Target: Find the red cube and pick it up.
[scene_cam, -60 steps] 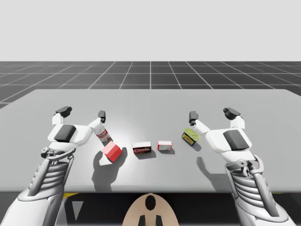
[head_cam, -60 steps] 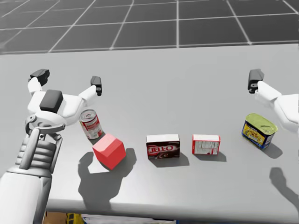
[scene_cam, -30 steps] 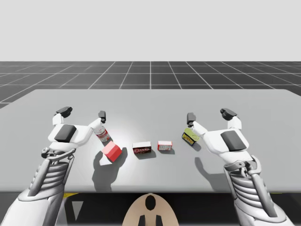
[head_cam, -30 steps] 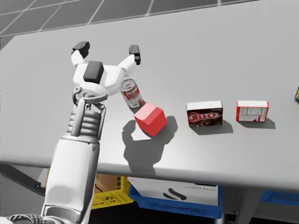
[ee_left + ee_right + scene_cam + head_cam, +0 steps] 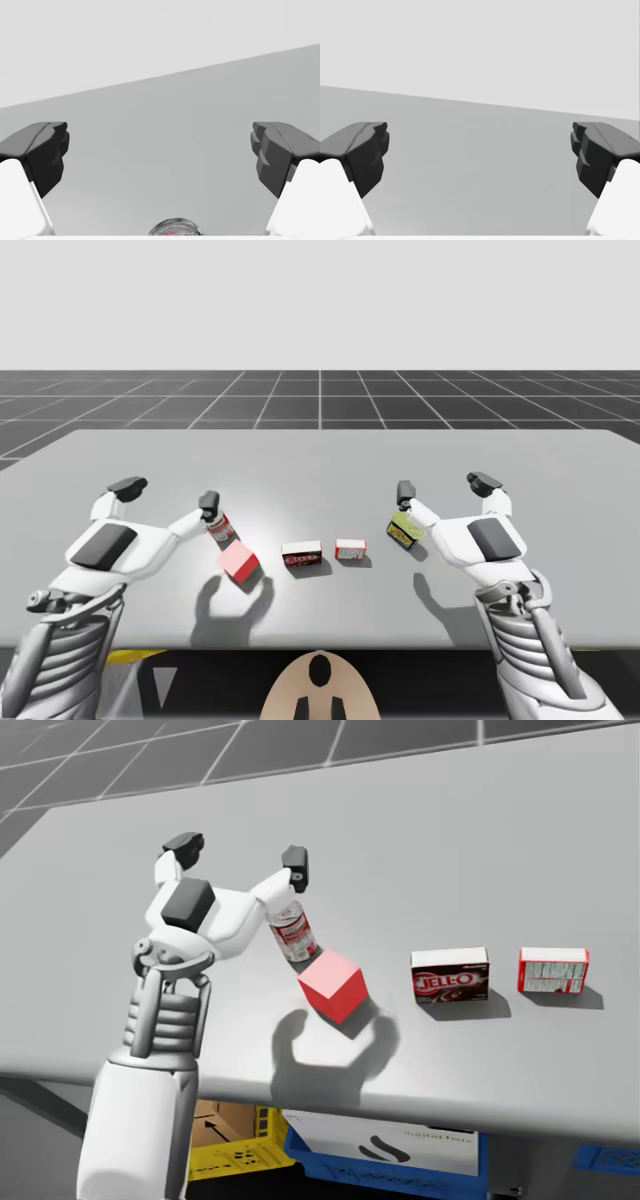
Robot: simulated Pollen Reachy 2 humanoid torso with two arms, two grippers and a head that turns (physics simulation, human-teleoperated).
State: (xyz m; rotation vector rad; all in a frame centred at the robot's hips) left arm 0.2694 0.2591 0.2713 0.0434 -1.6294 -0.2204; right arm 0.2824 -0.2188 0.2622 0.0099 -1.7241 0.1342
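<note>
Red cube point(image 5: 332, 985) in head view; can point(image 5: 175, 230) under left jaws.

table point(image 5: 320, 455) | red-white can point(image 5: 293, 933) | dark box point(image 5: 450, 974) | red-white box point(image 5: 553, 970) | yellow-green tin point(image 5: 404, 530)

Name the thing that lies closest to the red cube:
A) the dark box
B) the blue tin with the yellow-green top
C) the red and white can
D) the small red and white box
C: the red and white can lies tilted right beside the red cube, while the dark box sits clearly apart from the cube on its other side.
</note>
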